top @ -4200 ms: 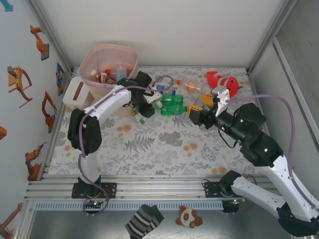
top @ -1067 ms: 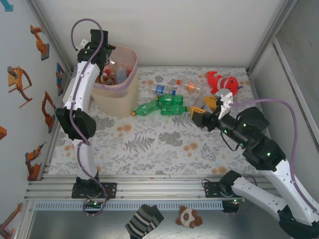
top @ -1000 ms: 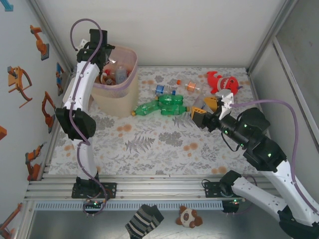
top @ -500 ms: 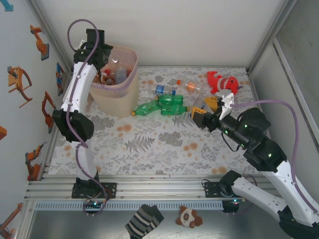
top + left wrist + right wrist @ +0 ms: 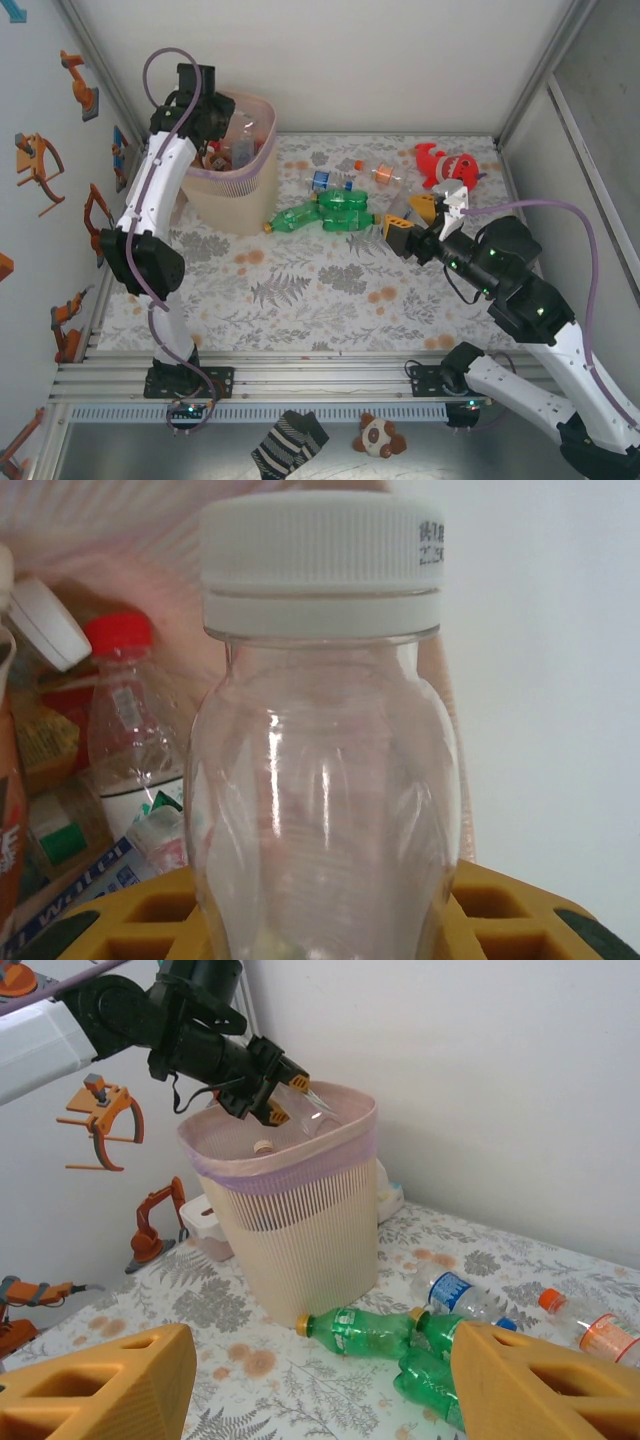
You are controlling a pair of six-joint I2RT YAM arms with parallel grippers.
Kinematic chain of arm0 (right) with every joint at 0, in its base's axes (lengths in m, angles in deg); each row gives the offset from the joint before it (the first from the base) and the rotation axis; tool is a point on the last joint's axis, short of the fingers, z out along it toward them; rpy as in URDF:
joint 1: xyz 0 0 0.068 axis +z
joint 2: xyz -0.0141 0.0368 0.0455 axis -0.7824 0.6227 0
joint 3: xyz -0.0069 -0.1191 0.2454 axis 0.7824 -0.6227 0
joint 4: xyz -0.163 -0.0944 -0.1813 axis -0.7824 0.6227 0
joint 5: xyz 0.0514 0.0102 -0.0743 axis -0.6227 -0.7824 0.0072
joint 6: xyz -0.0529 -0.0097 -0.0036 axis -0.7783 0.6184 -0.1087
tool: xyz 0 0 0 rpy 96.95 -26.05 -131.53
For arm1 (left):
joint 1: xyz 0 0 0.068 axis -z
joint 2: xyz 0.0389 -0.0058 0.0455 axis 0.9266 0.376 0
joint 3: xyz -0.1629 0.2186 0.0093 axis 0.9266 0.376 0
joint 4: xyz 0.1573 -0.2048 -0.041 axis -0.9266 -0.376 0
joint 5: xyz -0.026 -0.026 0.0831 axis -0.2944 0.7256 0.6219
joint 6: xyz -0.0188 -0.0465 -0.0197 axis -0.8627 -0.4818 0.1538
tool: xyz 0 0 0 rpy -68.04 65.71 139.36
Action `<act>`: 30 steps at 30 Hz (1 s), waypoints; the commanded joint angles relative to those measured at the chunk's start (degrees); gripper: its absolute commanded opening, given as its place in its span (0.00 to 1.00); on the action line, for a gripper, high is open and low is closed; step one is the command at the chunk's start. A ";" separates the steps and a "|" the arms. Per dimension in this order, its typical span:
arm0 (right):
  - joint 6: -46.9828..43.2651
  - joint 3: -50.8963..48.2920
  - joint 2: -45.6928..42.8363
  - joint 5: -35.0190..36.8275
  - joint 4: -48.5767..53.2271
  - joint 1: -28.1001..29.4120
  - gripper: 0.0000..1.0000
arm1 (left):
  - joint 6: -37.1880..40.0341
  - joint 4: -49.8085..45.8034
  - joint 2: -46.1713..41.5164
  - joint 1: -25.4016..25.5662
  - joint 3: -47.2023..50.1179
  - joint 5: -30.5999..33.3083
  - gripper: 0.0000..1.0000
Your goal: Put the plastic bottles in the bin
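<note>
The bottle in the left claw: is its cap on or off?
On. A white ribbed cap sits closed on the neck of the clear bottle that the left claw holds.

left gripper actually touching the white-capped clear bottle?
Touching. Left wrist view: the white-capped clear bottle sits wedged between the left gripper's yellow fingers, which meet its sides with no gap.

Left hand [image 5: 283,1098] has risen off the counter [image 5: 300,290]. It now hangs over the bin [image 5: 300,1220] rim. The clear white-capped bottle [image 5: 320,780] rose with it.
</note>
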 commanded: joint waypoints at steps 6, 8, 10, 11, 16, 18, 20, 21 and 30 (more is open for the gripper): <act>-0.20 -0.26 -1.00 0.69 0.17 0.44 0.67 | -10.66 11.49 -2.19 -1.84 10.71 -4.99 0.17; -0.26 -0.17 -1.31 0.90 0.71 0.44 0.67 | -11.76 13.30 -2.74 -2.57 13.00 -5.96 0.18; -0.30 -0.39 -1.67 1.30 0.92 0.44 0.67 | -12.72 15.34 -3.94 -3.36 15.66 -6.21 0.19; -0.31 -0.56 -1.79 1.47 0.92 0.44 0.67 | -13.10 16.59 -4.60 -3.72 17.15 -6.05 0.19; -0.48 -0.43 -1.44 1.36 0.67 0.44 0.68 | -13.82 19.02 -7.58 -5.39 20.53 -5.49 0.23; -0.44 -0.34 -1.07 1.02 0.40 0.44 0.68 | -14.17 19.56 -8.16 -5.79 21.23 -5.93 0.31; -0.39 -0.34 -0.67 0.82 0.13 0.44 0.67 | -14.37 19.79 -8.54 -5.97 21.65 -6.27 0.40; -0.31 -0.27 -0.58 0.73 0.04 0.44 0.68 | -14.52 20.06 -8.76 -5.97 21.90 -6.45 0.44; -0.12 -0.04 -1.15 0.80 0.57 0.44 0.67 | -14.45 20.55 -13.26 -5.88 22.83 -6.34 0.61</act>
